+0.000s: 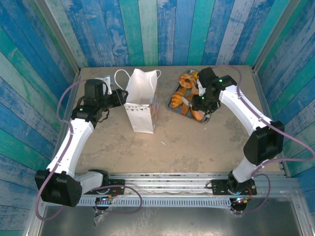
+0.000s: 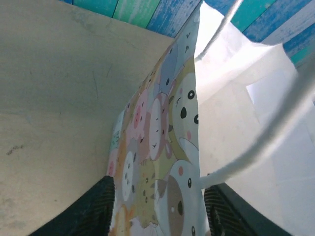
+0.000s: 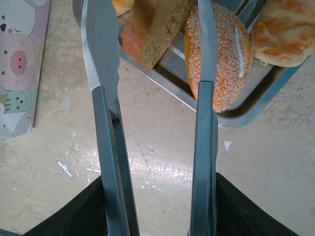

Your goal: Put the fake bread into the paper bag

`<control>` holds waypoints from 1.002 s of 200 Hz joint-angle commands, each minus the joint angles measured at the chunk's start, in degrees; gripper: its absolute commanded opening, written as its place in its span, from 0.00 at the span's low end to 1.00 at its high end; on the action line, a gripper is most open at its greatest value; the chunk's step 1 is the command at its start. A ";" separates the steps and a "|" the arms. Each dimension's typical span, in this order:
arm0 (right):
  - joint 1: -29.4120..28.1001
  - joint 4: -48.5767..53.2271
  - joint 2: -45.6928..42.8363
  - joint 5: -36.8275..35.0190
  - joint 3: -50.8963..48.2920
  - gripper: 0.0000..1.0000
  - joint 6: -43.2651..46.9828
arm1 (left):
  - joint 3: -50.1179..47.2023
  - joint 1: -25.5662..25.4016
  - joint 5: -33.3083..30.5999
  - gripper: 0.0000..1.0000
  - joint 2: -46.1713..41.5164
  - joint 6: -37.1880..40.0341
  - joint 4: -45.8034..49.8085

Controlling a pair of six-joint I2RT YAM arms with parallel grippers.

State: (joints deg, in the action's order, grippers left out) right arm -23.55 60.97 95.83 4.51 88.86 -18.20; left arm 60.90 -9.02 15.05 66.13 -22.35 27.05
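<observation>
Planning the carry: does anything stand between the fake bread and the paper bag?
Nothing visible. Bare table lies between the tray of fake bread and the upright, open paper bag; the left gripper is on its other side.

Top external: fixed high behind arm bases, tilted down, far enough for whole counter (image 1: 197, 142). Left wrist: pressed close to paper bag (image 2: 162, 147), looking along printed side toward back wall (image 2: 147, 12). Right wrist: close, facing down along tongs (image 3: 106, 123) to tray (image 3: 167, 86) rim. Overlap: bag print, tray, counter surface.
</observation>
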 commanded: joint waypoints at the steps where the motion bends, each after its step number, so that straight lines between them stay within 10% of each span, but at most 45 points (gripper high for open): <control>1: -0.62 0.99 1.61 -1.03 1.95 0.52 -0.77 | 1.43 -0.17 -3.03 0.69 -1.61 2.00 0.15; 54: -0.97 0.60 5.21 -1.35 2.46 0.52 -0.70 | -0.31 -0.21 -6.12 0.92 -5.48 4.65 -1.96; 200: -1.06 0.84 -4.07 -2.72 -1.16 0.21 -1.24 | 1.06 -0.10 -12.74 0.95 -9.37 5.50 -0.08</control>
State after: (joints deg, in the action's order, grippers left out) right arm -24.40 61.08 95.77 2.61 88.49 -18.98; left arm 60.77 -9.02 4.99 59.72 -17.58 26.61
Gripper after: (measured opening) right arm 0.274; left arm 0.930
